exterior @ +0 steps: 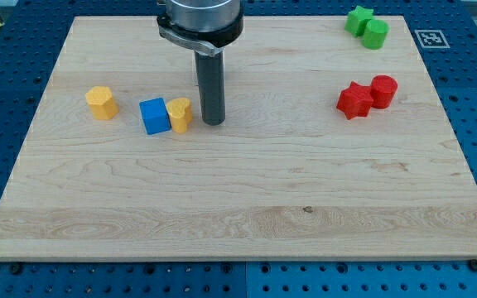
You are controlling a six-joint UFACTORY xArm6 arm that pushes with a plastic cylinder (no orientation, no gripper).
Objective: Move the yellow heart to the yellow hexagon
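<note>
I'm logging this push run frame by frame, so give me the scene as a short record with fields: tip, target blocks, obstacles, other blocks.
tip: my tip just to the view's right of the yellow heart
goal: yellow hexagon, far to the view's left
obstacle: blue cube against the heart's left side, between heart and hexagon
other blocks: two red blocks touching at the view's right; two green blocks touching at the top right
surface: wooden board

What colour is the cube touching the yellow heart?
Blue cube, camera view.
</note>
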